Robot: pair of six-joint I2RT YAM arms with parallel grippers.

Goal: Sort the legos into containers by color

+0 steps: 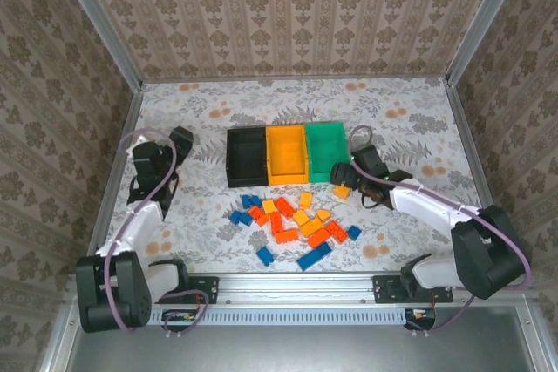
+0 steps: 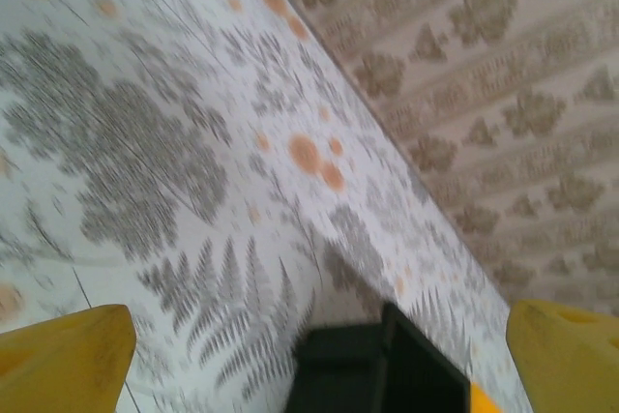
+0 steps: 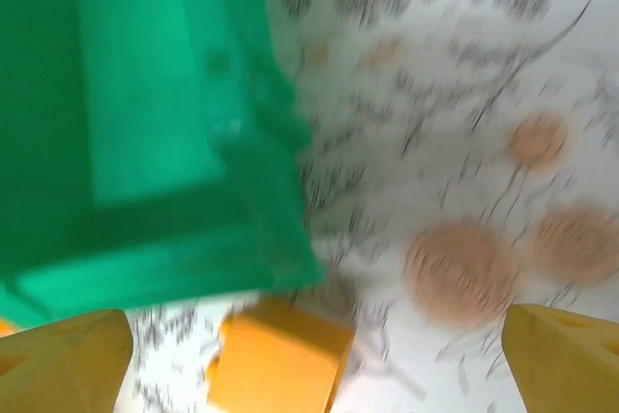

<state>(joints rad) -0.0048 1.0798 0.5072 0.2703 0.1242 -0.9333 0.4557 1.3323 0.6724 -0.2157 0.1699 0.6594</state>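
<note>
Sorting looks barely started, we judge: black bin point(image 1: 247, 156), orange-yellow bin point(image 1: 288, 154) and green bin point(image 1: 325, 152) seem empty, legos point(image 1: 292, 224) heaped toward the worktop's point(image 1: 418, 128) near edge. Left claw point(image 2: 319, 355) spread wide, empty; right claw point(image 3: 317, 360) spread wide over a yellow-orange brick point(image 1: 341, 191) beside the green bin.

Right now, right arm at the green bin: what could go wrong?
1. The open right fingers straddle a yellow-orange brick close to the green bin; descending, one finger may hit its wall and shove it.
2. The orange-yellow bin lies beyond the green one; the brick might drop in the wrong bin.

Obstacle just beside yellow-orange brick point(image 3: 280, 360): green bin point(image 3: 263, 147)
</note>
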